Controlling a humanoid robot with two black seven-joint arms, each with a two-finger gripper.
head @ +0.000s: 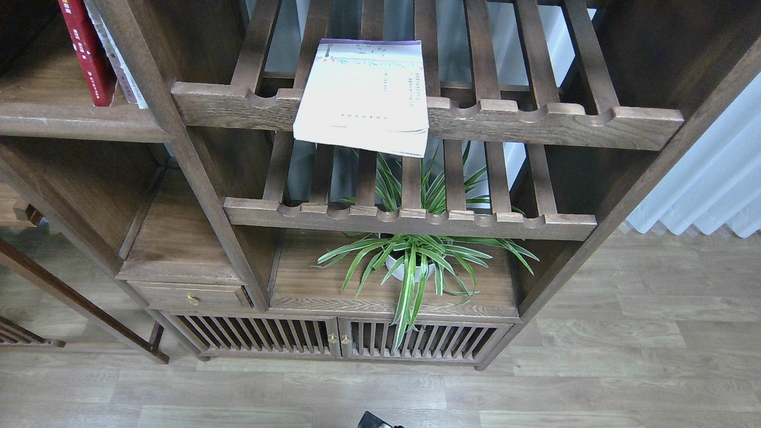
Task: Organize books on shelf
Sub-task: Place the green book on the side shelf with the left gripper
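Peeking in at the bottom edge of the head view, well below the cabinet, a small black part [373,421] of the robot shows; whether it is a gripper, and whether its fingers are apart or together, I cannot tell, and it touches nothing. A thin white book [362,95] with a purple top strip lies flat on the upper slatted rack [535,116], its near edge hanging over the scalloped front rail; small dark print runs across the cover, too fine to read. To the left of that rack, on the solid plank shelf [71,116] of dark brown wood with a rounded front edge, a red book [88,50] stands leaning, white characters on its spine unreadable, with a pale book [119,59] just beside it. Below the white book, under a second slatted rack [410,217], a spider plant [416,261] in a white pot spreads striped leaves.
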